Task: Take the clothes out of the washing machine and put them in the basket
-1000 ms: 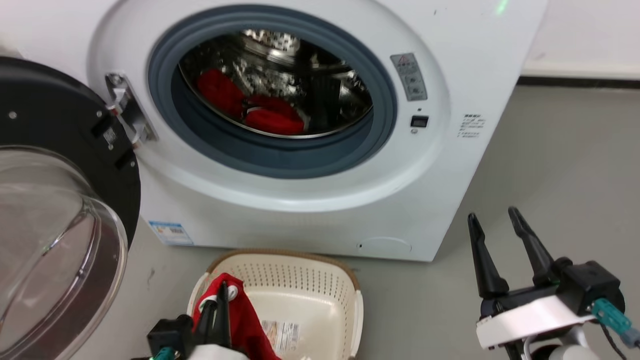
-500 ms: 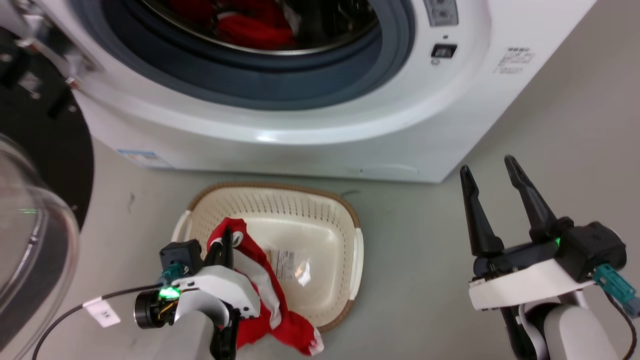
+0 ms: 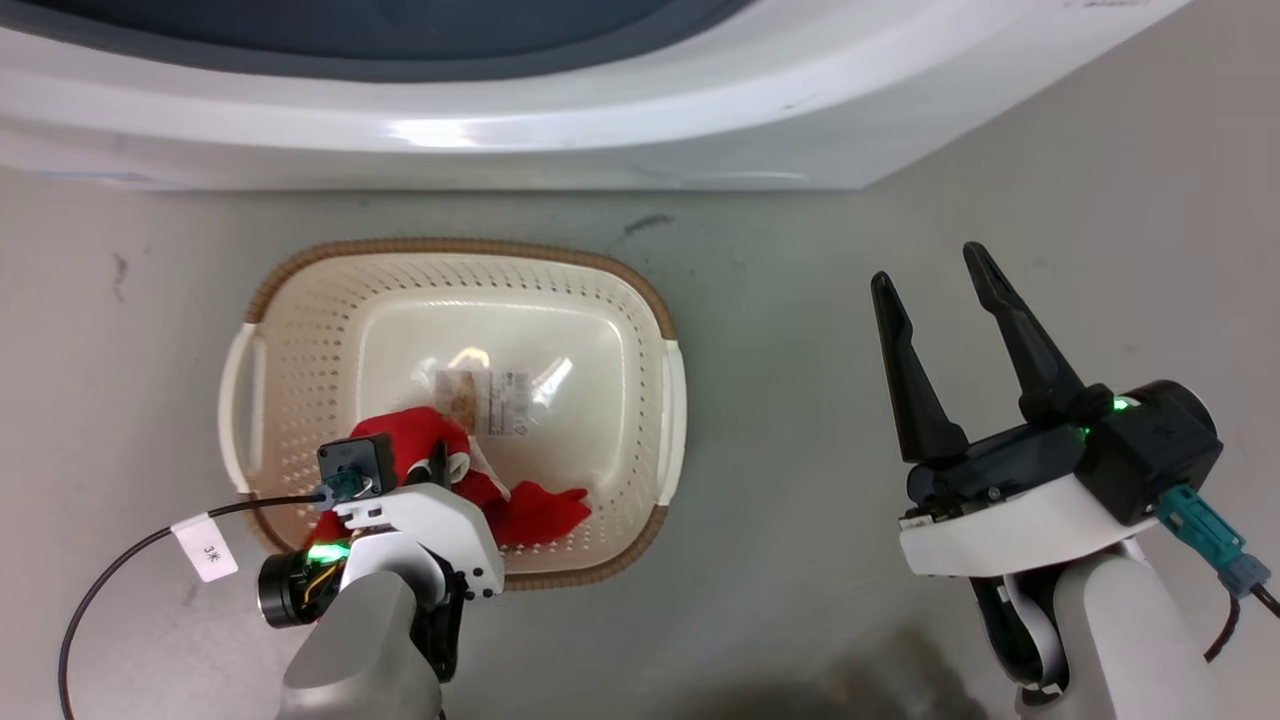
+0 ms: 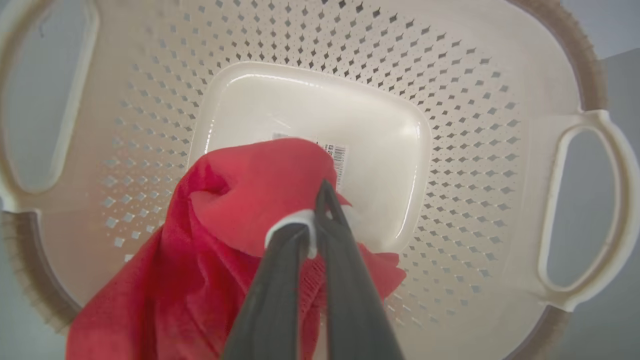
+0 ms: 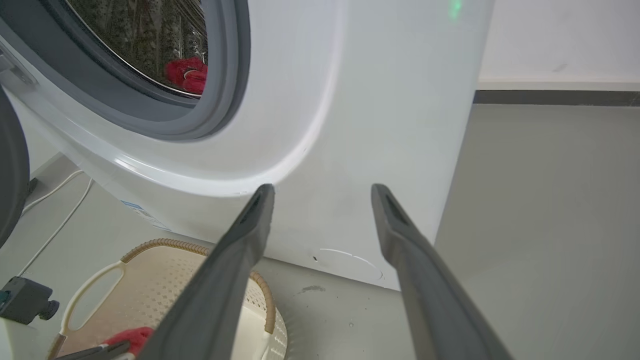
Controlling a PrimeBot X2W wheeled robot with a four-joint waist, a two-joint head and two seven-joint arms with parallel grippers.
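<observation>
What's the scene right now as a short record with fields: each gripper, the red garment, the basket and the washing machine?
left gripper: shut on the red garment, lowered inside the basket
red garment: bunched in the basket, covering part of the paper label
basket: on the floor in front of the washing machine
right gripper: open, holding nothing, over the floor right of the basket
washing machine: port uncovered, more red clothes inside
</observation>
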